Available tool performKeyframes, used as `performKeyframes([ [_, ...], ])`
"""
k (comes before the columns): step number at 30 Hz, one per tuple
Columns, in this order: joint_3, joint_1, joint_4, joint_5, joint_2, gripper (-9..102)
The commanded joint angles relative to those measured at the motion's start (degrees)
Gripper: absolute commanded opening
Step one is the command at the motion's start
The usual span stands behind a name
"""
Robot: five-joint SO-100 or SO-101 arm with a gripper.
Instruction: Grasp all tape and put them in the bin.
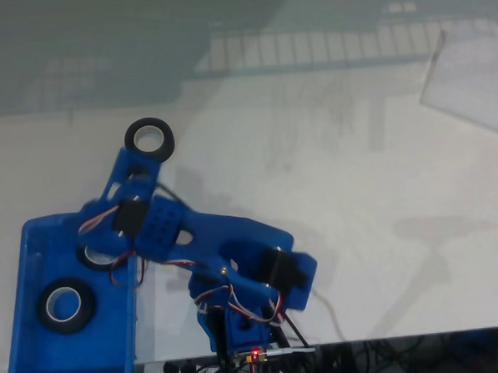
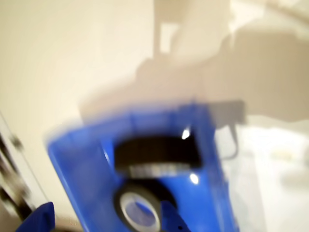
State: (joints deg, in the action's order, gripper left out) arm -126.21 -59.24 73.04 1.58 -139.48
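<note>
Over on the left of the fixed view sits the bin (image 1: 39, 331), bright blue and shallow, on the white table (image 1: 377, 230). One tape roll (image 1: 65, 306) lies flat on its floor, black with a pale core. A second roll (image 1: 92, 258) is in the bin too, up near its top right corner, half hidden under the arm (image 1: 227, 254). A third roll (image 1: 150, 138) lies out on the table above the bin, touching the tip of the arm's blue front end, well clear of the bin's rim.

The arm stretches from its base at the bottom edge up and to the left, its gripper end (image 1: 130, 178) reaching over the bin's corner. From this angle I cannot tell whether the fingers are parted or closed, nor whether they have hold of anything.

The wrist view is badly blurred. It shows the bin (image 2: 82, 159) from close by with two rolls in it: one seen edge-on (image 2: 157, 153), one flat below it (image 2: 140, 207) showing its pale ring. A blue piece of the gripper (image 2: 38, 220) pokes in at the bottom left corner
</note>
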Motion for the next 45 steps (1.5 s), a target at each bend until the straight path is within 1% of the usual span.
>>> performKeyframes([
  [1,4.1,10.4,0.0,-3.7,-2.3,30],
  [4,6.2,19.2,-1.1,-5.1,-1.5,30],
  [7,6.2,26.4,-4.1,-5.5,0.4,30],
  [14,6.2,35.9,-8.1,-6.8,9.5,29],
  [22,6.9,37.8,-14.3,-8.8,23.7,28],
  [32,17.4,38.3,-14.5,-8.3,39.8,28],
  [40,24.8,38.5,-14.4,-9.6,49.5,26],
  [45,26.5,38.1,-14.2,-10.8,53.8,26],
])
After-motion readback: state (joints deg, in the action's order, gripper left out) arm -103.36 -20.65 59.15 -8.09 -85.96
